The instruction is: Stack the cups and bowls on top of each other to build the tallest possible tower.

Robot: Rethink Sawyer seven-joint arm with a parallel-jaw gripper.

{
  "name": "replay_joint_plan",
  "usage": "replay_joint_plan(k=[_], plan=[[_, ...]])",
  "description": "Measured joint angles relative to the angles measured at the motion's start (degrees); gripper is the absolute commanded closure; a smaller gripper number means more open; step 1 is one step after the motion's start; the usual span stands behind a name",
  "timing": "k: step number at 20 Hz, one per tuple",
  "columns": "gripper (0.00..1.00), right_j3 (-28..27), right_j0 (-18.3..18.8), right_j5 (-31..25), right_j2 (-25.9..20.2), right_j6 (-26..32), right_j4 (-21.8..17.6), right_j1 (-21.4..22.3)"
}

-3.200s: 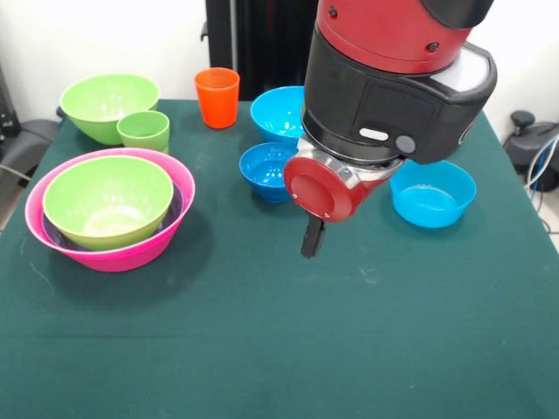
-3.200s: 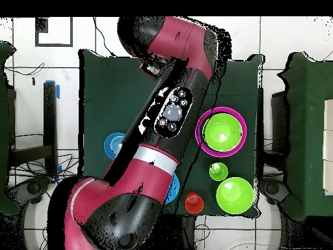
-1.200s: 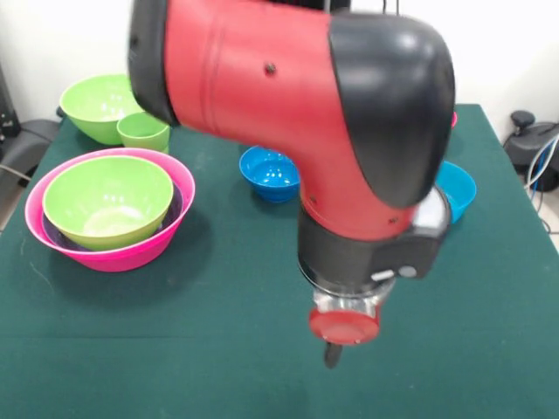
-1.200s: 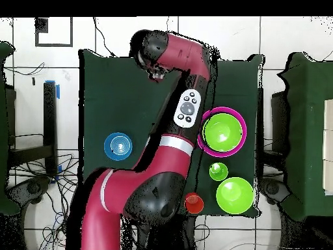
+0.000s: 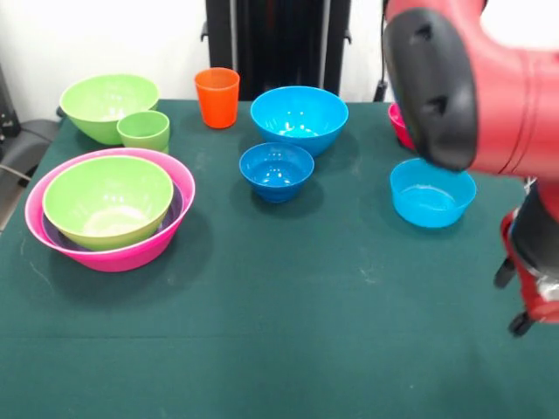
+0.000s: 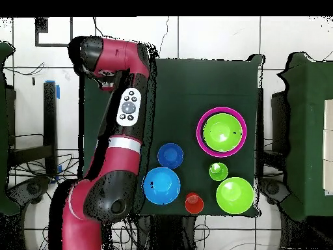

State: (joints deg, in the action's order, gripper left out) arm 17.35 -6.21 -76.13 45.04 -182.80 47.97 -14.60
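Observation:
The tower point(image 5: 109, 209) stands at the left: a wide pink bowl point(image 5: 122, 256) holds a purple bowl point(image 5: 176, 205) and a lime green bowl point(image 5: 106, 199); it also shows in the overhead view point(image 6: 221, 132). The orange cup point(image 5: 217, 98) stands alone at the back, and the light green cup point(image 5: 144, 131) stands beside a second lime bowl point(image 5: 105, 103). Three blue bowls stand apart: large point(image 5: 299, 118), small point(image 5: 276, 170) and one at the right point(image 5: 431, 194). A red bowl point(image 5: 398, 124) peeks from behind the arm. My gripper point(image 5: 514, 298) hangs at the table's right edge, holding nothing I can see.
My red arm point(image 5: 472, 78) fills the upper right of the front view. In the overhead view it runs along the table's left side point(image 6: 129, 107) and hides the third blue bowl and the red bowl. The green tablecloth point(image 5: 288, 332) lies bare in front.
The arm has swung from over the table's middle to its right edge in the front view, uncovering the blue bowls. No bowl or cup has moved.

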Motion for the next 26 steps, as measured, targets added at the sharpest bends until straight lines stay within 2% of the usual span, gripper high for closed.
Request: replay_joint_plan(k=[7,12,26], plan=[[0.00,1.53,-1.33,-2.26,0.06,0.00,-0.07,4.88],[0.00,5.50,-2.91,-2.27,-0.02,0.00,-0.25,9.14],[0.00,16.19,-4.91,-2.26,-0.19,0.00,-1.08,15.81]])
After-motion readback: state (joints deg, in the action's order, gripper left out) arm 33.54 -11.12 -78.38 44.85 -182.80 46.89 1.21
